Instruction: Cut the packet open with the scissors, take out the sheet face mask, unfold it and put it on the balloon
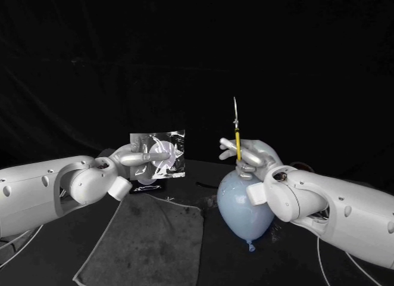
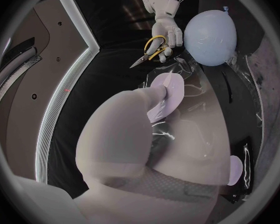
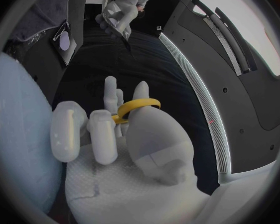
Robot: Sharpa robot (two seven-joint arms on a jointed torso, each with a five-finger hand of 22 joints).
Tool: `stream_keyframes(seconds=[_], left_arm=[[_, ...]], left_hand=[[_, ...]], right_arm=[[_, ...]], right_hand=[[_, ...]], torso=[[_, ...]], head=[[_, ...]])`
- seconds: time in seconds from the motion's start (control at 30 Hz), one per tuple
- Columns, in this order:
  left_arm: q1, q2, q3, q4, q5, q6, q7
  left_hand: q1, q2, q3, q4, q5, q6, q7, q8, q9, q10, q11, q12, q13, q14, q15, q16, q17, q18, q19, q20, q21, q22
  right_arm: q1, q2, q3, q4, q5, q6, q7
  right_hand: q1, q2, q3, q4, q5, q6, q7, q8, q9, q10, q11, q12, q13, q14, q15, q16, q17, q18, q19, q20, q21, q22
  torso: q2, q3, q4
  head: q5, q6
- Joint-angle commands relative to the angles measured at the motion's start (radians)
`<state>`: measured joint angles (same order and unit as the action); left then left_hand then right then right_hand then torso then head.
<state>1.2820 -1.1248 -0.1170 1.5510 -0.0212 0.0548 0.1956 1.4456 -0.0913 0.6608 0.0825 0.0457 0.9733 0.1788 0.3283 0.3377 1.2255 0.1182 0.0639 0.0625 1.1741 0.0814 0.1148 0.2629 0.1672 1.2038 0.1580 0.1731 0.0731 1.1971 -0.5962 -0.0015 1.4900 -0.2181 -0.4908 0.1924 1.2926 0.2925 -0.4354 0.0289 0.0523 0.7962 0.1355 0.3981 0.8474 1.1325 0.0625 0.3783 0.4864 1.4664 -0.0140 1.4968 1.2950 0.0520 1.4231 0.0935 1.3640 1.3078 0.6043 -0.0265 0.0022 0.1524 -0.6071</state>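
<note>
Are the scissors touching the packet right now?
No, the right hand holds the scissors upright, with a clear gap to the packet in the left hand.

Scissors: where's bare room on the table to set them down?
The grey cloth, between the left arm and the balloon, lies bare. Crowded: the right hand with the scissors is close by the balloon; the left hand holds the packet above the cloth's far edge.

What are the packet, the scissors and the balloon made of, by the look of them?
Packet: likely thin plastic film, glossy and partly see-through, creased with bright glints.
Scissors: slim shiny blades, probably metal; yellow handles, perhaps plastic.
Balloon: pale blue, smooth with a soft sheen, probably rubber.
</note>
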Motion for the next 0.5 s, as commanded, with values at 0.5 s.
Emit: stream_keyframes(seconds=[0.5], left_arm=[[-0.001,-0.059,-0.039,0.016,-0.305,0.07,-0.004]], left_hand=[[-0.001,0.01,-0.002,-0.007,0.003,0.001,0.003,0.004,0.026,0.009,0.002,-0.002,0.0,0.004,-0.006,-0.006,0.002,0.013,0.006,-0.003,0.008,0.0]], right_arm=[[0.035,-0.051,0.001,0.02,0.01,0.008,0.05]], right_hand=[[0.017,-0.001,-0.006,-0.009,-0.003,-0.003,0.008,-0.015,0.002,-0.004,0.007,-0.017,-0.009,0.043,0.01,-0.004,-0.012,0.008,-0.004,0.008,-0.011,0.134]], torso=[[0.0,0.0015,-0.003]], head=[[0.031,-0.053]])
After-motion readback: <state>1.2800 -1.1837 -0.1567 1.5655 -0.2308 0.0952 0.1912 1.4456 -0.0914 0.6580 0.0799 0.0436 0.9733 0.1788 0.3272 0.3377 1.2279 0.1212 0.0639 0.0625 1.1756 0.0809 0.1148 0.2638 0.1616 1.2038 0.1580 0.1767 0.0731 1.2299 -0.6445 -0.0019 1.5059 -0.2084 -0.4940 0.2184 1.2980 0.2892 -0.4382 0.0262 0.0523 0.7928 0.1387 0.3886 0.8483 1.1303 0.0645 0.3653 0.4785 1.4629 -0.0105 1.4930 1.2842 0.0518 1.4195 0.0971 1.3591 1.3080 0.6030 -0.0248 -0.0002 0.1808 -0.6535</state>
